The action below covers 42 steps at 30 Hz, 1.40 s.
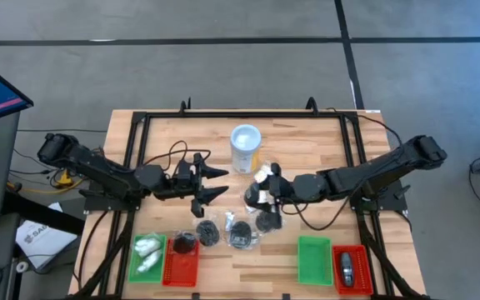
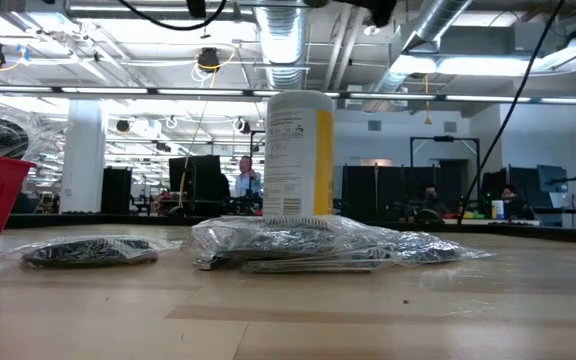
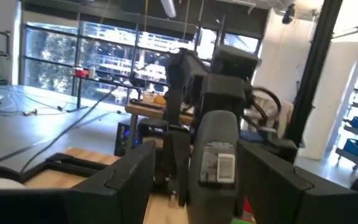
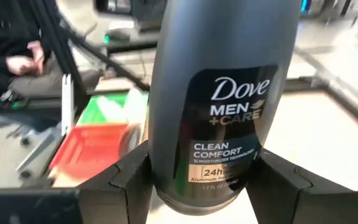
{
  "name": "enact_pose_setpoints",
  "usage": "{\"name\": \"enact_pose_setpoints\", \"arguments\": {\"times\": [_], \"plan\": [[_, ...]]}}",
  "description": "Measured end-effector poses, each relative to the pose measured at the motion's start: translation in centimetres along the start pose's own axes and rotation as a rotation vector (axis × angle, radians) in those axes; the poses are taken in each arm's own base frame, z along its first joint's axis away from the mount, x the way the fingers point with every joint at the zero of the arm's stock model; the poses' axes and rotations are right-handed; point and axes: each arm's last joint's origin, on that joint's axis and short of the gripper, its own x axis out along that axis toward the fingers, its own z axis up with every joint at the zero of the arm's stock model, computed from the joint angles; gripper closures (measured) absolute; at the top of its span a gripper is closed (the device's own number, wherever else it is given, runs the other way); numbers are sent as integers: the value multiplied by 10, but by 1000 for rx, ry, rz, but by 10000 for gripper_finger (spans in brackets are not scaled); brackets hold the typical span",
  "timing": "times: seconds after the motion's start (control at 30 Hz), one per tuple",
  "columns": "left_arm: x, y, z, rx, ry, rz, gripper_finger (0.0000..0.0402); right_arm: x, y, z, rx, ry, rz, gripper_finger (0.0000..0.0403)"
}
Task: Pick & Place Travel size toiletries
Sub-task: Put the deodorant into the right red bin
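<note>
Right gripper clamped on a smooth grey oblong deodorant stick.
I saw the right gripper [image 4: 207, 174] pinching a Dove stick [image 4: 222, 93], the left gripper [image 3: 194, 177] empty.

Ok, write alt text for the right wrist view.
A dark grey Dove Men+Care deodorant stick fills the frame, gripped between the right gripper's two dark fingers. Behind it, blurred, sit a green tray and a red tray on the wooden table.

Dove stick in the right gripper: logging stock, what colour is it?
Dark grey Dove stick, black label; right wrist view shows it best.
</note>
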Motion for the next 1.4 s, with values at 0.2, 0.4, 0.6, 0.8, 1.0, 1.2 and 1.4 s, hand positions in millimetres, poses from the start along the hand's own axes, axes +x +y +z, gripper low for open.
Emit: {"name": "enact_pose_setpoints", "arguments": {"times": [0.2,0.4,0.6,0.8,1.0,1.2,1.4], "plan": [[-4,-3,-12,2,39,-15,186,-26,16,-11,76,164,39,204],[-1,-4,-22,-14,72,-14,190,-53,38,-28,156,332,76,204],[3,-5,-32,-23,104,-8,191,-79,61,-49,257,499,75,204],[5,-5,-39,-36,126,-3,191,-102,83,-64,369,604,71,204],[6,-5,-42,-50,134,-4,191,-122,97,-75,458,671,65,205],[6,-6,-44,-50,141,-8,191,-139,104,-84,543,734,13,205],[5,-7,-44,-51,142,-13,191,-153,112,-90,623,771,2,205]]}}
